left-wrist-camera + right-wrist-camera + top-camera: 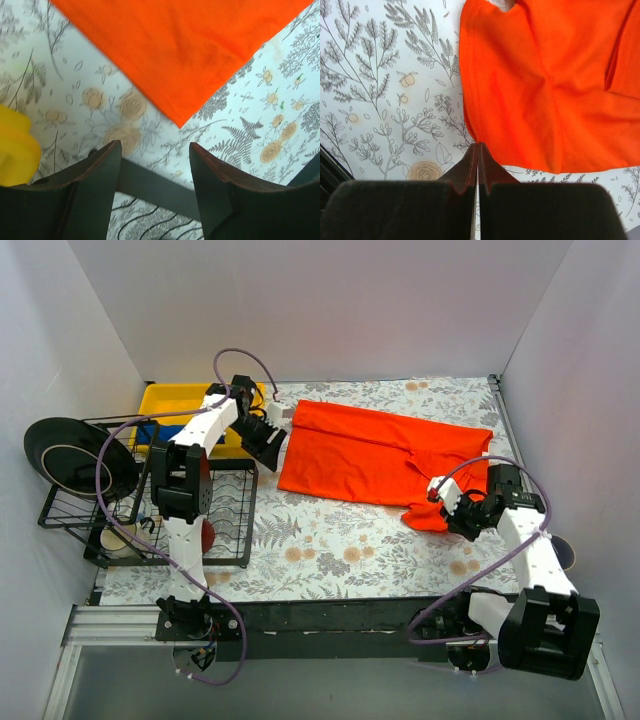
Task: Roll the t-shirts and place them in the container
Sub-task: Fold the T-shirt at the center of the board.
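The orange-red t-shirt [370, 455] lies spread flat across the back of the flowered table, one sleeve bunched at its near right. My right gripper [443, 506] is at that sleeve. In the right wrist view its fingers [478, 145] are shut, with the hem corner of the orange-red cloth [560, 90] pinched at their tips. My left gripper [268, 445] hovers open at the shirt's left edge. In the left wrist view the shirt's corner [185, 45] points down toward the empty gap of the gripper [155, 145]. A small royal blue patch [158, 430] shows by the yellow bin, too little to identify.
A black wire rack [215, 530] stands at the left beside the left arm, with a dark round plate [70, 455] leaning in it and a cup [120, 538] below. The yellow bin [170, 400] sits at the back left. White walls close in three sides.
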`<state>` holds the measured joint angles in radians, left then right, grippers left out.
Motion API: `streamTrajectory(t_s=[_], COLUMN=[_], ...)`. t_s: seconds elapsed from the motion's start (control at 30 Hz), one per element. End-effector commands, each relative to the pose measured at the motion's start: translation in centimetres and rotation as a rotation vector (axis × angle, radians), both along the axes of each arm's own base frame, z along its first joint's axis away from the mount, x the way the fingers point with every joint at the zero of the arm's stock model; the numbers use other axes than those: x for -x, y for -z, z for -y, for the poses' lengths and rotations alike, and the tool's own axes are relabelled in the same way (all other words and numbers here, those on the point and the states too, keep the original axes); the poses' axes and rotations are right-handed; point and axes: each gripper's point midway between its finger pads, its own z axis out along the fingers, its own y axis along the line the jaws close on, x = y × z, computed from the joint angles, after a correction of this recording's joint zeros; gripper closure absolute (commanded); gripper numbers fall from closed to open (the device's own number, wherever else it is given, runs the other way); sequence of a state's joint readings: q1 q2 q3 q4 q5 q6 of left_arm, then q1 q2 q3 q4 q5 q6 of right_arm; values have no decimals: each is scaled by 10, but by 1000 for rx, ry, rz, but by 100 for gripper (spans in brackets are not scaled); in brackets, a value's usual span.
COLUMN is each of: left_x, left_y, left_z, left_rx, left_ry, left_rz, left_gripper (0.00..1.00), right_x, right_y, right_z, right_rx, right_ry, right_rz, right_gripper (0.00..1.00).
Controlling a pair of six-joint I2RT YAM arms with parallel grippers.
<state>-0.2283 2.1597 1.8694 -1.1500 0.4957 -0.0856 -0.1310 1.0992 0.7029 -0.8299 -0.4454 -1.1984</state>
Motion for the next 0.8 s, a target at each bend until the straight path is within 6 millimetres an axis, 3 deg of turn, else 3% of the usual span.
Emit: streamTrajectory(t_s=[0.0, 0.2, 0.27, 0.43, 0.57, 0.77], left_x=[17, 33, 29, 44, 52, 36], left_y=[-7, 6, 2, 8, 27, 46], left_z=[-12, -19, -16, 2, 0, -7], left_rx=[-14, -50, -34, -74, -154, -221], left_ry=[-6, 54, 86, 136, 88, 22], left_rz=[-63, -130, -125, -143, -174, -120], left_gripper=[43, 44, 45, 47, 46, 44], right_x=[6, 9, 5, 1, -1, -4], right_y=[-11, -7, -9, -8, -8, -9], right_z=[-15, -15, -15, -14, -15, -16], right_rx=[-118, -125, -130, -133, -144, -151], right_ry=[142, 175, 180, 193, 199, 200], right_rz=[5, -15, -10, -16, -24, -26], right_gripper=[99, 99, 99, 99, 99, 99])
